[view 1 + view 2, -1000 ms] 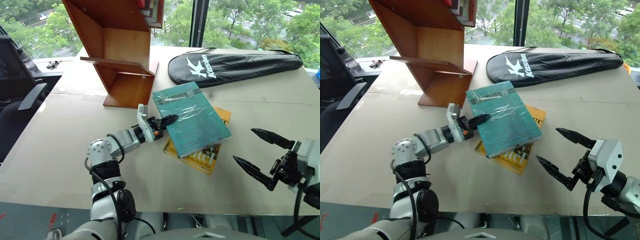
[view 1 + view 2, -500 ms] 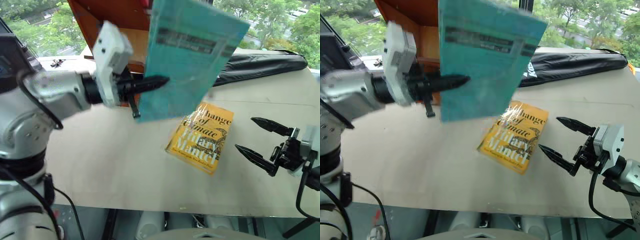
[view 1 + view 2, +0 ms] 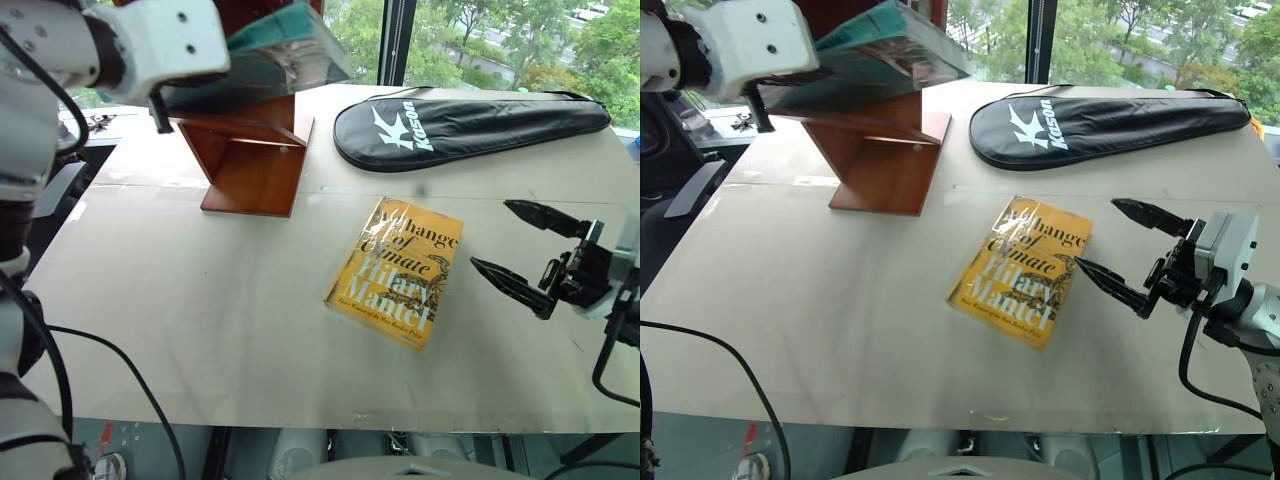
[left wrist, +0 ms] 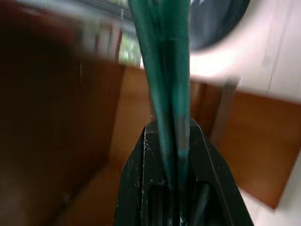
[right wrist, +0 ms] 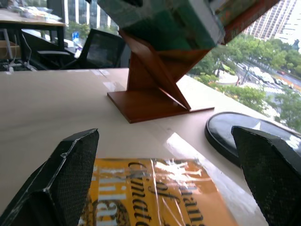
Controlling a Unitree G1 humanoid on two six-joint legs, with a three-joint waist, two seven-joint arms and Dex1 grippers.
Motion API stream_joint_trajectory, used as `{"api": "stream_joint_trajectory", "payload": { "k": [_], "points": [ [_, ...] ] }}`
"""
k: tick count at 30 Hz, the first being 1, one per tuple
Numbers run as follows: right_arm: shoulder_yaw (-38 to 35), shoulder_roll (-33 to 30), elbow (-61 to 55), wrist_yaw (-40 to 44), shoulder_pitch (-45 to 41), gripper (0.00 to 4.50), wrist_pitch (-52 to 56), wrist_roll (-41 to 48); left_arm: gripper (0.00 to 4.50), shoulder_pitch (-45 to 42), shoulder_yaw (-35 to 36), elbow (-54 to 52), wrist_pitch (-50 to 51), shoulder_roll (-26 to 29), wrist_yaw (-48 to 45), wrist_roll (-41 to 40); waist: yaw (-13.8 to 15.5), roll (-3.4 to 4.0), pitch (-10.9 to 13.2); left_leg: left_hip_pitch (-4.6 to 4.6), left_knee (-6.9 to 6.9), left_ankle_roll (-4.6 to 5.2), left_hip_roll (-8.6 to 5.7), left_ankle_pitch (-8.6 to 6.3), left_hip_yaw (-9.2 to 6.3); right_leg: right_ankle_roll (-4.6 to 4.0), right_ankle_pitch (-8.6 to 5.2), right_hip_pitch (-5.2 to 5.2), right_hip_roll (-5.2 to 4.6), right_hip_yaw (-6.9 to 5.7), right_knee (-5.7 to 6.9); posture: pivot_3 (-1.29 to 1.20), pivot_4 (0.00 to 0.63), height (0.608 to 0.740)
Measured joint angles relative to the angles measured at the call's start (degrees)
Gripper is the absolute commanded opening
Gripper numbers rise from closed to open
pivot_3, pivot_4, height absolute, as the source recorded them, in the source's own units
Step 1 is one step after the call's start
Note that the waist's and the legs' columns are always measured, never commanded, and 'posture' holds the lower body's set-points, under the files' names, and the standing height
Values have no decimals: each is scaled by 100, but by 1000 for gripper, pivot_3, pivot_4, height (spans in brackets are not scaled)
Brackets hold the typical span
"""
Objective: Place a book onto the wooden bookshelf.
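The worktop is carrying everything, a broad pale surface in front of tall windows. At its far left corner the wooden bookshelf is standing, its reddish-brown slanted panels rising from a flat base. To the right of it, along the far edge, a black racket bag is lying lengthwise, showing a white star-like logo and white lettering that seems to read "Kason". Near the middle of the worktop a yellow book is lying flat and slightly askew, its glossy cover reading "A Change of Climate" and "Hilary Mantel" in large letters.

The book, teal-green in clear wrap, is hanging in the air at the upper part of the wooden bookshelf, tilted with one long edge raised, just over the horizontal board. Its text band is not showing well enough to read. The left arm is reaching high, its white wrist housing sitting level with the shelf's upper part. The left claw is clamping tight on the book's edge, both black fingers pressing the teal cover between them.

The right arm is hovering well above the worktop's right side, pointing towards the yellow book. The right claw is gaping wide and holding nothing, its tips just beside the yellow book's right edge.
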Motion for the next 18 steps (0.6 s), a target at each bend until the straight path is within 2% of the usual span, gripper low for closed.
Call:
{"api": "stream_joint_trajectory", "payload": {
  "k": [5,9,14,17,18],
  "points": [
    [-426,-171,207,91,-334,4500,70,672,17,-21,-200,160,-168,-384,-275,615,-3,-1,0,5,-3,0,6,0,9,0,0,-1,4,5,1,0,150,740],
    [-615,-221,480,324,-324,4500,121,948,17,19,-346,127,-378,-395,-708,984,-15,1,0,12,-5,0,6,0,17,0,1,-2,11,26,2,0,150,740],
    [-622,-209,720,432,-437,4500,164,1198,17,133,-493,297,-1083,-490,-693,1522,-41,1,0,19,-4,0,7,0,24,0,1,-3,11,39,8,0,150,740],
    [-614,-185,758,438,-441,4500,167,1201,17,181,-453,296,-1141,-532,-712,1662,-58,1,-1,19,-4,0,9,0,23,0,1,-4,11,40,10,0,150,740],
    [-608,-165,773,440,-441,4500,170,1201,406,200,-428,289,-1095,-540,-731,1666,-67,1,-1,19,-5,0,9,0,23,0,1,-4,11,40,10,0,150,740]
  ]
}}
